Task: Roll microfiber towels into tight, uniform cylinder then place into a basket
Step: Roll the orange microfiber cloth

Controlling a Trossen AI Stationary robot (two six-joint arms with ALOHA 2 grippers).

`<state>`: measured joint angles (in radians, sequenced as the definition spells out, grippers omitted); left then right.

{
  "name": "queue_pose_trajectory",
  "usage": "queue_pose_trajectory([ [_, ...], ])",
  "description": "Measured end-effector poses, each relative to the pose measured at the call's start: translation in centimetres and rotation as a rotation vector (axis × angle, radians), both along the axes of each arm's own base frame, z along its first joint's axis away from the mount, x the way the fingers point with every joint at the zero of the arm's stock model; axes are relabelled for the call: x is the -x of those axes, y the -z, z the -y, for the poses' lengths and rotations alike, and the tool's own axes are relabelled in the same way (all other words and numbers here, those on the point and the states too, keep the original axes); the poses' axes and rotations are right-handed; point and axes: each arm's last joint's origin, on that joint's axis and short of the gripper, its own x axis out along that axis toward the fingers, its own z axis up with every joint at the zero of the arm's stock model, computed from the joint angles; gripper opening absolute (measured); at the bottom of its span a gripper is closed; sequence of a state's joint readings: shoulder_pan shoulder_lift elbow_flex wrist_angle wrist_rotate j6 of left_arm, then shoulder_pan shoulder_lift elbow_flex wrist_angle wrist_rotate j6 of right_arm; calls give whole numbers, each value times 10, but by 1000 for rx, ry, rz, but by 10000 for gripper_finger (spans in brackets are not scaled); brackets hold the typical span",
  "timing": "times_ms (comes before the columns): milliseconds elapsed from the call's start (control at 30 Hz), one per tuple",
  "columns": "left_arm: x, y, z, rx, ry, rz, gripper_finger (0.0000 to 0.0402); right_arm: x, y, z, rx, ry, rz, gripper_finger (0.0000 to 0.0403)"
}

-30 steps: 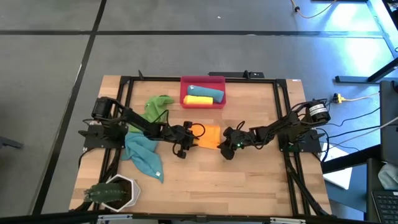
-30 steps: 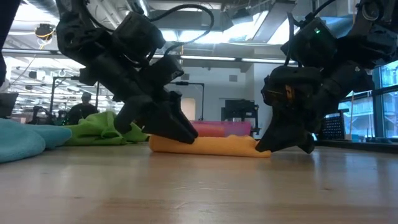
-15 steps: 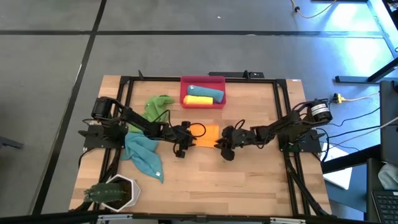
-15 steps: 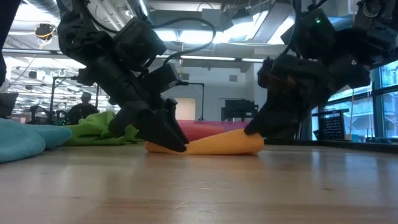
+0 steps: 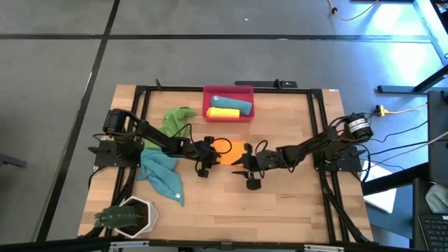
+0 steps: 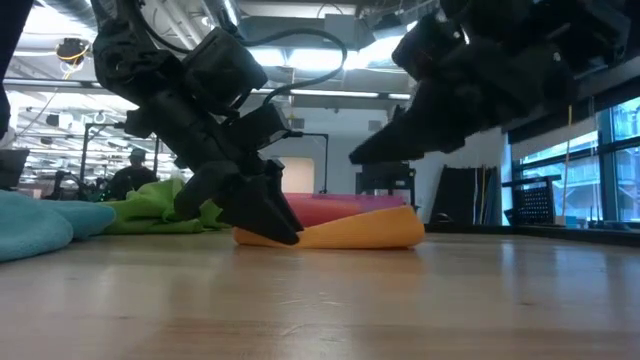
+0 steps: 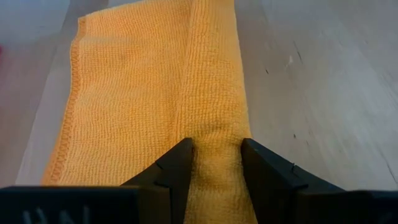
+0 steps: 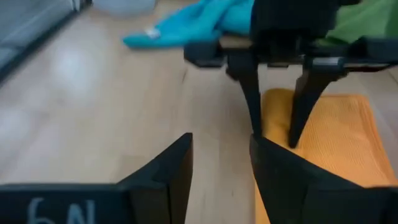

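My left gripper [image 7: 214, 163] was down on the wooden table [image 5: 280, 203] near its middle, its two dark fingers [image 7: 176, 167] closed partway around the rolled edge of the orange towel [image 5: 235, 152]. In the left wrist view that roll ran between the fingers, with the flat, unrolled part of the cloth spread out beside it. In the low view the towel lay on the table as a low, half-rolled mound, my left gripper pressing on one end.

My right gripper [image 5: 248, 170] hung above the table just beside the other end of the orange towel, clear of it. Its fingers [image 8: 168, 171] stood apart with nothing between them, only bare table and the edge of the orange cloth showing past them.

The red basket [image 5: 228, 92] sat at the far edge of the table, already holding a rolled yellow towel [image 5: 224, 112] and a rolled teal towel [image 5: 231, 103]. A green towel [image 5: 175, 117] and another teal towel [image 5: 162, 172] lay loose under my left arm. A white pot with a plant [image 5: 128, 215] stood at the near left corner
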<state>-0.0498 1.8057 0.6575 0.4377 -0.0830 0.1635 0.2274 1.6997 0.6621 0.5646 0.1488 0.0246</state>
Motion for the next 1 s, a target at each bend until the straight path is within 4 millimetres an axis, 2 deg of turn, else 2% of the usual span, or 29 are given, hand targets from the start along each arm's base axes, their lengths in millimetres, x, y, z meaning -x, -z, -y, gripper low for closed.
queue_pose_trajectory([
  [233, 0, 0, 0, 3, -2, 1, 131, -15, 14, -5, 167, 10, -203, 164],
  [467, 0, 0, 0, 13, 7, 0, 131, -31, 11, -8, 245, 22, -290, 225],
  [600, 0, 0, 0, 15, 9, -1, 131, -33, 22, -8, 290, 20, -351, 244],
  [800, 0, 0, 0, 17, 11, -2, 131, -37, 34, -8, 361, 56, -384, 234],
  [1000, 0, 0, 0, 18, 13, -2, 131, -37, 36, -6, 442, 108, -388, 209],
])
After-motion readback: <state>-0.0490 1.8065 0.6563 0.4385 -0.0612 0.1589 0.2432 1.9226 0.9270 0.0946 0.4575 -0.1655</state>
